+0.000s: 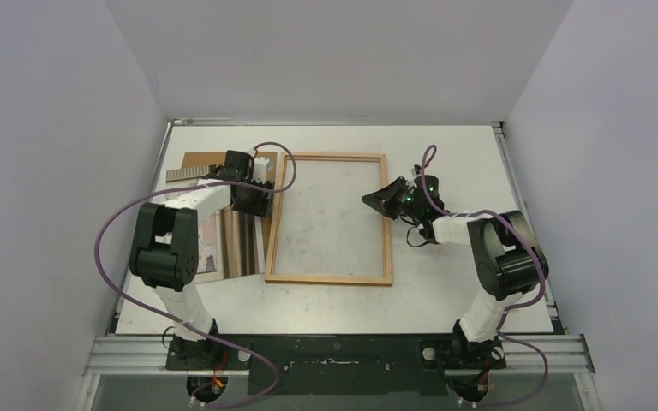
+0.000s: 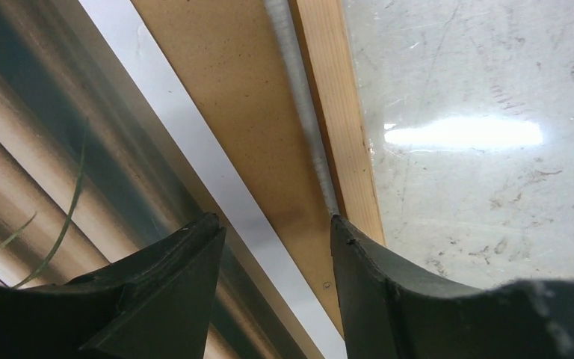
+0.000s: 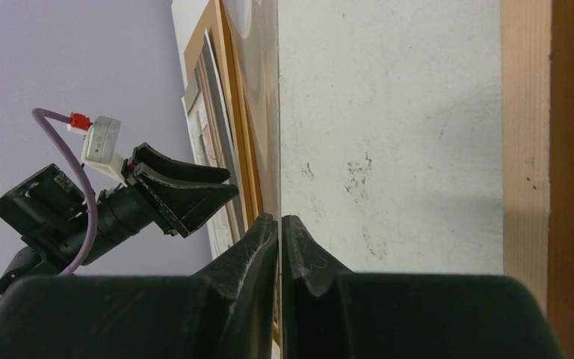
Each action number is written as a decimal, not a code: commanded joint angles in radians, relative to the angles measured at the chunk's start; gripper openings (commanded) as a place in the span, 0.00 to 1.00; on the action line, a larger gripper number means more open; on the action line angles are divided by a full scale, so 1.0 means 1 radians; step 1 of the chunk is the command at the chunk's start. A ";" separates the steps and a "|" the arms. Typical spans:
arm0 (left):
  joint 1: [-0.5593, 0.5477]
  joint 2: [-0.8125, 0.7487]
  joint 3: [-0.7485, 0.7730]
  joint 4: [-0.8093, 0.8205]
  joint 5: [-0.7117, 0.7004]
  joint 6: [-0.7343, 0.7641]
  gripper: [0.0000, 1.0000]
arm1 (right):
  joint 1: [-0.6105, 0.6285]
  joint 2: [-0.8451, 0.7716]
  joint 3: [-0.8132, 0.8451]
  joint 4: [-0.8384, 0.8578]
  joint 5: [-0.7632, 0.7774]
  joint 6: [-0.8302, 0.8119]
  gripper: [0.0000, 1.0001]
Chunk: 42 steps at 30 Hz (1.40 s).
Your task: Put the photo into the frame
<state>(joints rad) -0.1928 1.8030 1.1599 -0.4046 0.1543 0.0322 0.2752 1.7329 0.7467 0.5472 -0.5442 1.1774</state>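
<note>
Photo point(image 2: 22, 157): a thin paper print, judged light, floppy and easily creased. It lies flat, so no edge stands up to be taken. Best hold is judged to be a shallow pinch at a free edge or corner, then a low carry so that it does not fold. It lies face up on the brown backing board point(image 2: 232, 97), beneath and outboard of the left gripper point(image 2: 273, 224) on the side of the finger at the left of its wrist view. A pale strip beside the print runs between the two fingertips. Frame point(image 2: 341, 127): a stiff wooden border around a clear pane point(image 2: 478, 187), judged rigid but open to scratching. It sits just past the other finger, whose tip stands at the border's outer edge; contact cannot be told. Left jaws: spread about halfway, only the flat sheet and board below them, no pinch seen. Right gripper point(image 3: 279, 224): fingers pinching the edge of the thin clear pane, poised over the frame's opening, with one wooden border of the frame off to one side. Judgement: the left jaws must straddle the print's edge before closing.
</note>
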 commanded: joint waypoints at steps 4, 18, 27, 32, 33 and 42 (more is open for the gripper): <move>-0.004 0.009 0.003 0.038 -0.017 0.014 0.51 | -0.011 0.007 -0.022 0.111 -0.032 0.082 0.05; -0.010 -0.003 0.013 0.011 0.056 -0.024 0.47 | -0.029 0.054 0.000 0.154 -0.119 0.169 0.05; -0.057 -0.039 -0.026 -0.011 0.185 -0.106 0.48 | -0.075 -0.001 0.159 -0.166 -0.102 -0.028 0.05; -0.070 -0.024 -0.059 -0.009 0.255 -0.118 0.48 | -0.117 0.010 0.219 -0.250 -0.109 -0.090 0.05; -0.077 -0.023 -0.068 -0.005 0.272 -0.118 0.48 | -0.125 0.024 0.234 -0.259 -0.123 -0.097 0.05; -0.143 -0.051 -0.120 0.075 0.530 -0.181 0.52 | -0.143 0.025 0.403 -0.419 -0.211 -0.223 0.05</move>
<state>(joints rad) -0.3149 1.7996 1.0595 -0.3847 0.4839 -0.0933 0.1322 1.7824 1.0603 0.1925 -0.7002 1.0370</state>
